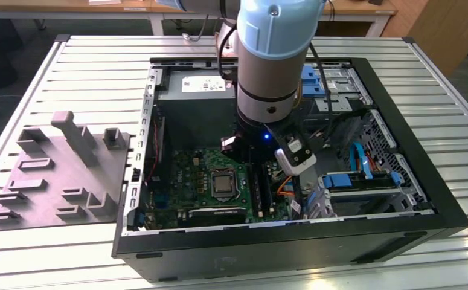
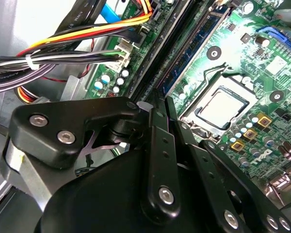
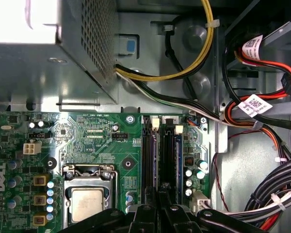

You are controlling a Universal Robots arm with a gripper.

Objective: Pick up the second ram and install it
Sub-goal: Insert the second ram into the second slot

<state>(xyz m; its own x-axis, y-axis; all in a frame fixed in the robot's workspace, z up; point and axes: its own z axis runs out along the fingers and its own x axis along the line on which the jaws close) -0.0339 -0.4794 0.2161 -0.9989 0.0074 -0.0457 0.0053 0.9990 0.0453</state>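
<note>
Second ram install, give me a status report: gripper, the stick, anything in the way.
Gripper down inside the case, over the motherboard's memory slots; fingers shut. Blue ram stick sits in a slot. Cable bundle beside the slots, not across them.

Arm (image 1: 270,60) blocks the middle of the case (image 1: 427,199) in exterior view, fingertips buried behind it. In both wrist views gripper (image 2: 157,109) linkages cover the near ends of the RAM slots (image 3: 160,160). Second ram (image 2: 191,53) mostly hidden edge-on, seating can't be judged. Power supply (image 3: 48,53) cropped by frame edge.
</note>
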